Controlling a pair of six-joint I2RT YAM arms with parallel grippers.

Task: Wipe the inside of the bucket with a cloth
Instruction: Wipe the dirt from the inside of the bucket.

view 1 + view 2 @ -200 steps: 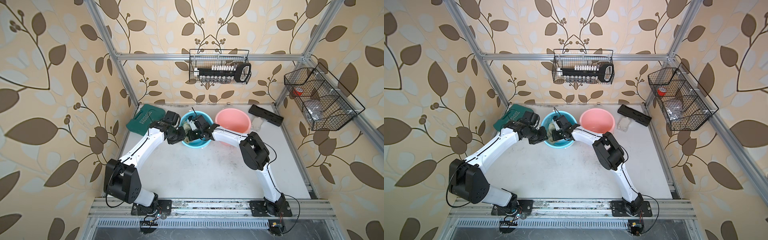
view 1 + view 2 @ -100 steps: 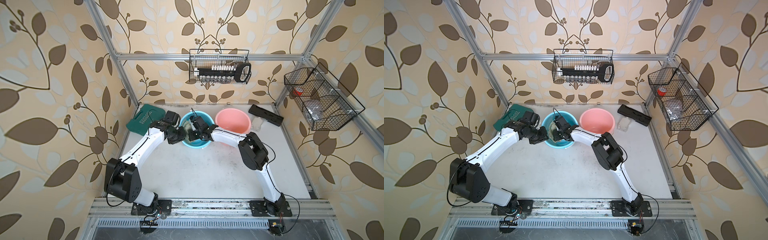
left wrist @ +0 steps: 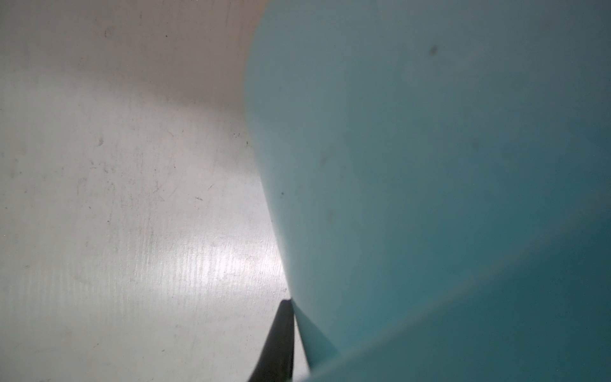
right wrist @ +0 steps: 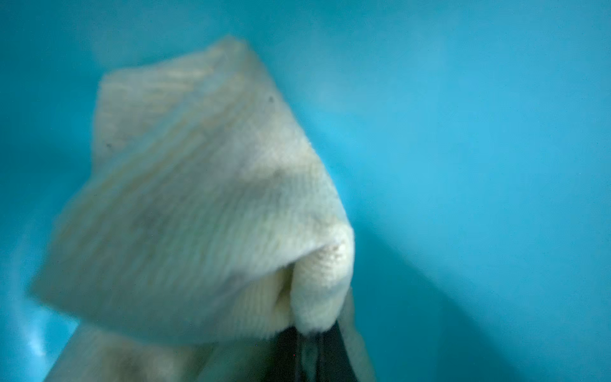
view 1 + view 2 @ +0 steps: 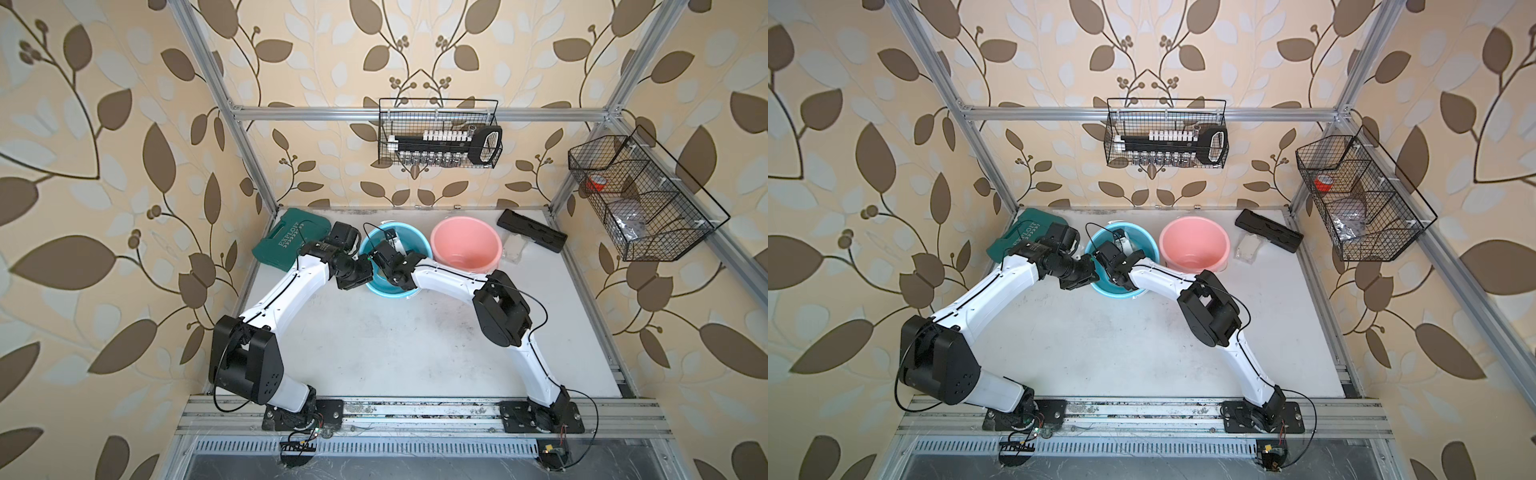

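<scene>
In both top views, my left gripper (image 5: 364,275) sits at the rim of the blue bucket (image 5: 392,291).

Left wrist: its jaws are closed on the bucket wall. Hard wiping could tip the bucket free.

Right wrist: my right gripper (image 4: 307,347) pinches the cloth (image 4: 198,215) inside the bucket. This shallow bite could slip.

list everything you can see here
blue bucket: 1, light blue, table's back
pink bucket: 1, pink, right of blue bucket
cloth: 1, pale yellowish, inside blue bucket
tool case: 1, green, back left corner
flat case: 1, black, back right
packet: 1, clear, beside flat case
back basket: 1, black wire, back wall
side basket: 1, black wire, right wall
table: 1, white, underneath
left gripper: 1, black, shut on blue bucket's rim
right gripper: 1, black, shut on cloth
</scene>
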